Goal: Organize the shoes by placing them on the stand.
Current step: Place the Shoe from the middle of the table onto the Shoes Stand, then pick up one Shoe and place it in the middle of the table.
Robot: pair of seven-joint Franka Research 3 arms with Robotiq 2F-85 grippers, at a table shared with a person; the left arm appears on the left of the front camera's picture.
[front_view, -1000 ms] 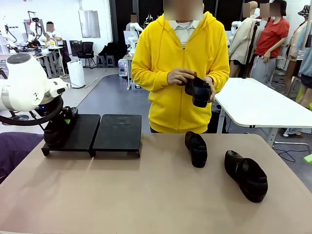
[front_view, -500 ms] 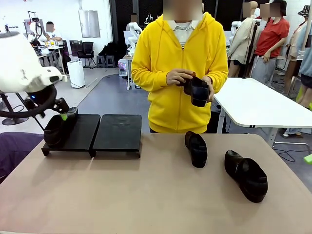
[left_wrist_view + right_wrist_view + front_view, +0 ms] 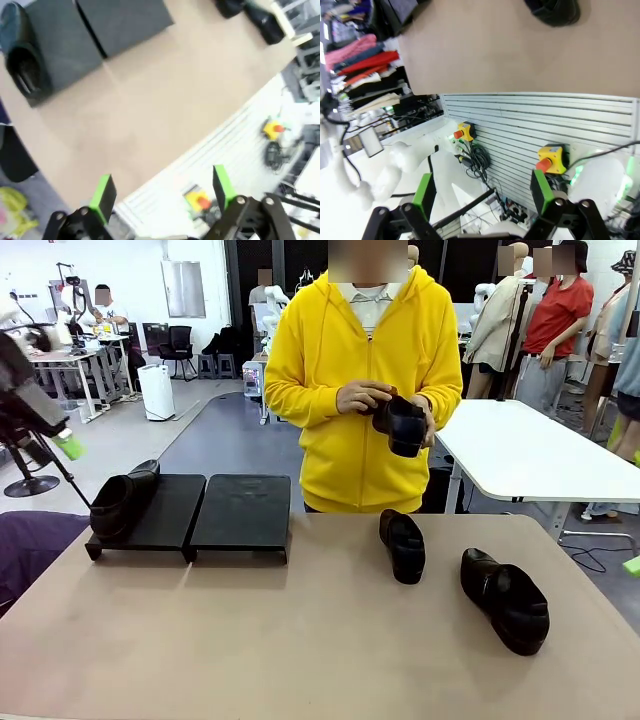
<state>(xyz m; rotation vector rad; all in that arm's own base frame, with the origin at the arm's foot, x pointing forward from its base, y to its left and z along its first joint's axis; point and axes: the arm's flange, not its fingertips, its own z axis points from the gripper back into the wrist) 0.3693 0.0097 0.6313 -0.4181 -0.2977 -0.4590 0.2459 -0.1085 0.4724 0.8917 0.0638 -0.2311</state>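
Glossy blk loafer (image 3: 125,498) on matte blk stand (image 3: 245,508), L panel.

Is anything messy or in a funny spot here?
Nothing looks broken. The middle shoe and the right shoe lie on the table at different angles, not on the stand. The left shoe sits at the stand's very edge.

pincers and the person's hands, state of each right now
Left pincer: open, empty.
Right pincer: open, empty.
Person's hands: holding a glossy black leather loafer.
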